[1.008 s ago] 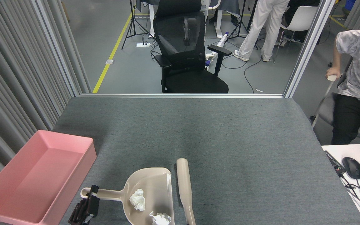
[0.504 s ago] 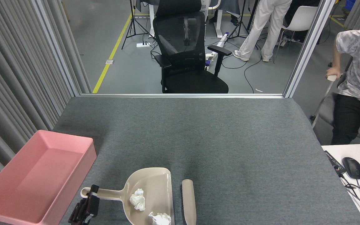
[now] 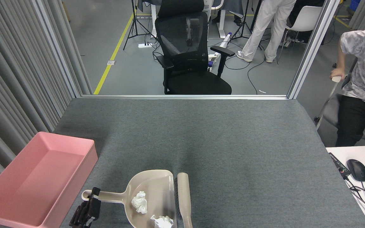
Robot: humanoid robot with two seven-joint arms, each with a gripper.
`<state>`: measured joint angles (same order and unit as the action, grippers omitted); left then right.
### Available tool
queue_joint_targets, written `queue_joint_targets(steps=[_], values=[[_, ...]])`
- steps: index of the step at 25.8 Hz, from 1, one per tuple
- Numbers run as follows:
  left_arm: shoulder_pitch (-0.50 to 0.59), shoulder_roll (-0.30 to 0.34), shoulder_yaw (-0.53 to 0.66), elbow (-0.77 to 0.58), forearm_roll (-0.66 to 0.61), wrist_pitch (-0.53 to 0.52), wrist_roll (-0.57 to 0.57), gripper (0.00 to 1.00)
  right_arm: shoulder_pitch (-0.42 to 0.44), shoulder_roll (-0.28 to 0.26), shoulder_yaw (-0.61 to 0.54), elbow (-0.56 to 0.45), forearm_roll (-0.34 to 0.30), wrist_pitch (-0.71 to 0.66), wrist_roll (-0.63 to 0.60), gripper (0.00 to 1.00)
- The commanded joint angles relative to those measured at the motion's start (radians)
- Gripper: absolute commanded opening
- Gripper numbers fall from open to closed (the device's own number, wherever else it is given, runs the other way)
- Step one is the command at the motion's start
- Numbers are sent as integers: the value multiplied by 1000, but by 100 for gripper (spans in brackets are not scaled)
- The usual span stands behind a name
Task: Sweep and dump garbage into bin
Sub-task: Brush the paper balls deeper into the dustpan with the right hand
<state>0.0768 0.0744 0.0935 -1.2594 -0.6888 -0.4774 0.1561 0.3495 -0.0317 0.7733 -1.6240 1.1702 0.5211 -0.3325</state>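
On the grey table (image 3: 201, 136), a beige dustpan (image 3: 152, 198) holds 2 crumpled white tissue balls: one (image 3: 139, 202) near its middle, the other (image 3: 162, 221) at the bottom edge of view. The left gripper (image 3: 89, 207), dark, clamps the dustpan's handle. A beige brush (image 3: 184, 198) is held just beside the pan's right rim. The pink bin (image 3: 36, 180) sits at the table's left, with nothing visible inside.

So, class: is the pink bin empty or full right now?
Empty. The bin shows only bare pink floor; both tissue balls lie in the dustpan.
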Motion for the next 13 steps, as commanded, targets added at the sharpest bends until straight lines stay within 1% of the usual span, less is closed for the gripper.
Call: queue_joint_targets(steps=[1,4,6,13], values=[[0,1,0,0,0,0,0,40,-38,27,132,29,-7,-1,18,0],[0,1,0,0,0,-1,0,40,-46,32,184,33,-12,10,17,0],[0,-1,0,0,0,-1,0,41,-46,29,212,33,-11,42,4,0],[0,-1,0,-3,0,-1,0,41,-40,15,222,26,9,103,-19,0]])
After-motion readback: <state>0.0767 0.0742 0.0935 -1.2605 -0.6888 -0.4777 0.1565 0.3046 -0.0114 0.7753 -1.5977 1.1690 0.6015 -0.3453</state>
